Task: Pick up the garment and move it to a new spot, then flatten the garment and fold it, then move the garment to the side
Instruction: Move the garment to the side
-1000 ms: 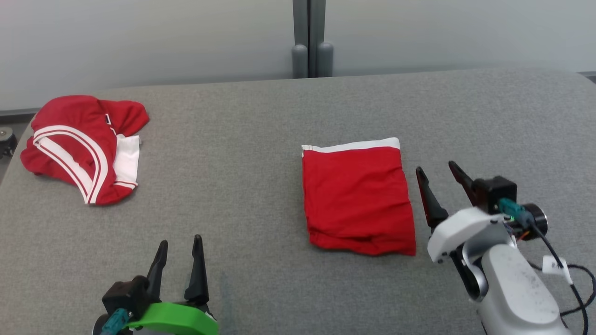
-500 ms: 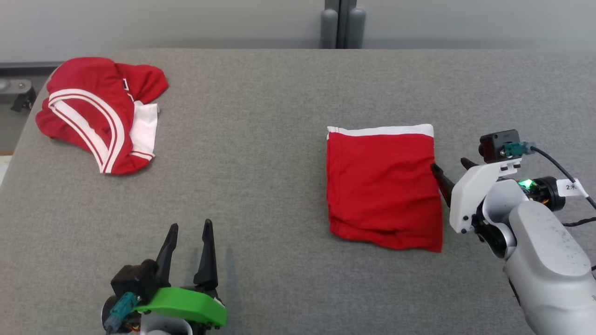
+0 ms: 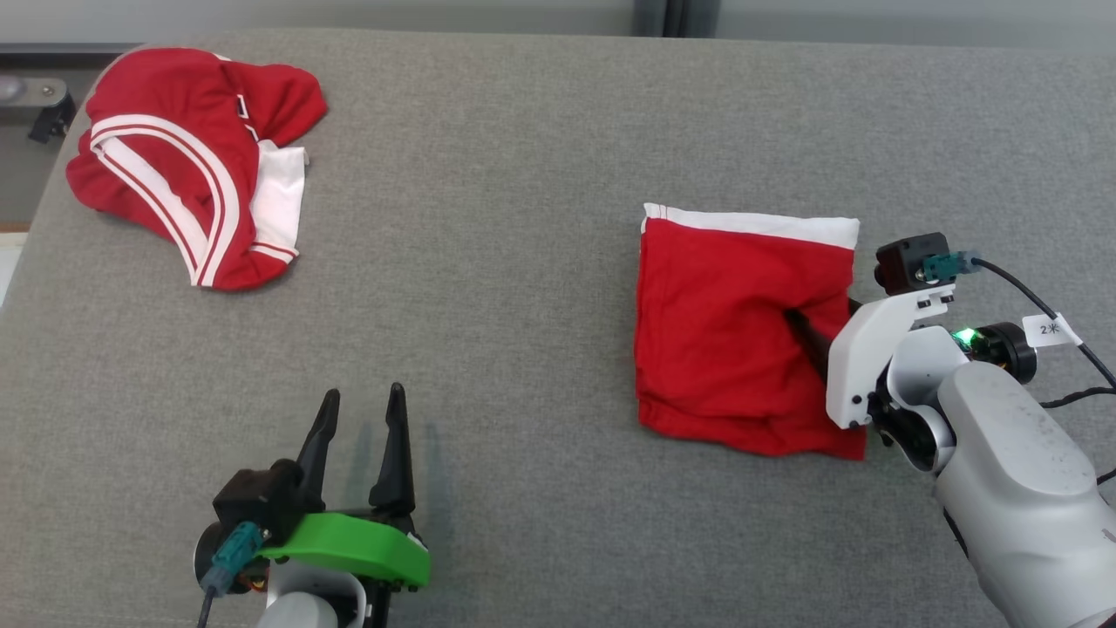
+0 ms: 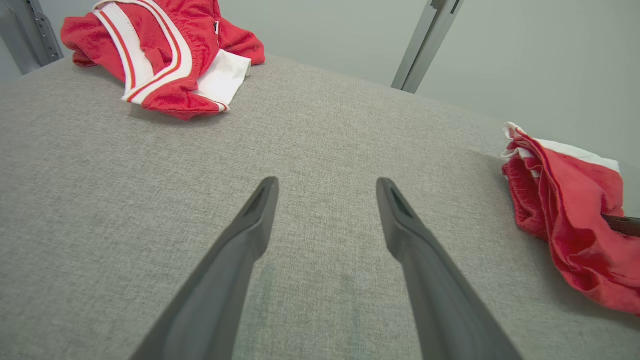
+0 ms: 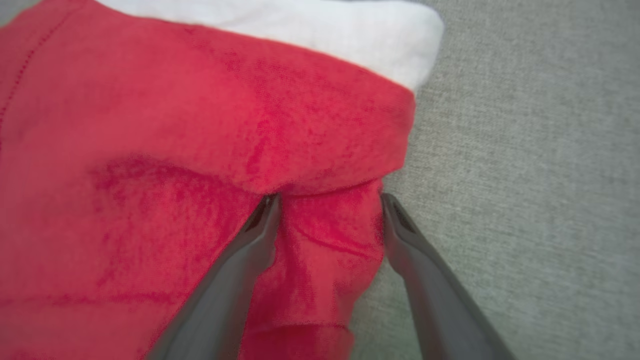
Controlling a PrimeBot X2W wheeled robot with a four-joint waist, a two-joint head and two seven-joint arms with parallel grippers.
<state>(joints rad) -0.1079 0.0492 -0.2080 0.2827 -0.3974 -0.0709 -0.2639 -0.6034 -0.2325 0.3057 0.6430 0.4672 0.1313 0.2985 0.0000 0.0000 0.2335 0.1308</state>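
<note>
**While the right gripper (image 5: 330, 200) straddles a fold, the left gripper (image 3: 364, 394) is idle**

Although the grey padded surface (image 3: 523, 262) carries two garments, they lie well apart. A crumpled red-and-white striped garment (image 3: 174, 166) sits at the far left, and the folded red garment (image 3: 732, 331) with a white band lies to the right. At its right edge the right gripper is spread wide, unclamped, with a ridge of cloth between its fingers. The left gripper is released over bare surface, near left.

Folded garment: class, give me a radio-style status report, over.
Right gripper jaws open, straddling edge of folded garment, cloth bunched between. Left gripper open, well clear. Crumpled garment far left, nothing blocking.
</note>
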